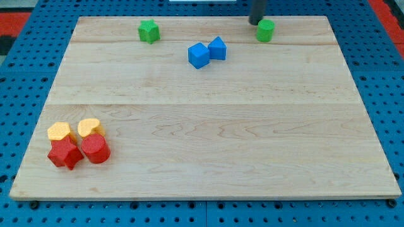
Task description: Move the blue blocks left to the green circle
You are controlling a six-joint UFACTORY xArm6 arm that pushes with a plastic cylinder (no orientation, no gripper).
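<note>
While my tip (254,22) touches the green circle (266,30):
Blue blocks (207,52): at its 8 o'clock, together.
Jaws: none, bare rod.

Near the frame's top edge you find my tip (255,23) just upper left of the green circle (266,30). Left of them, the two blue blocks (199,55) (217,48) touch. Further left lies the green block (148,31). In the lower left corner, two yellow blocks (59,131) (89,127) sit directly above two red blocks (65,153) (96,149).
</note>
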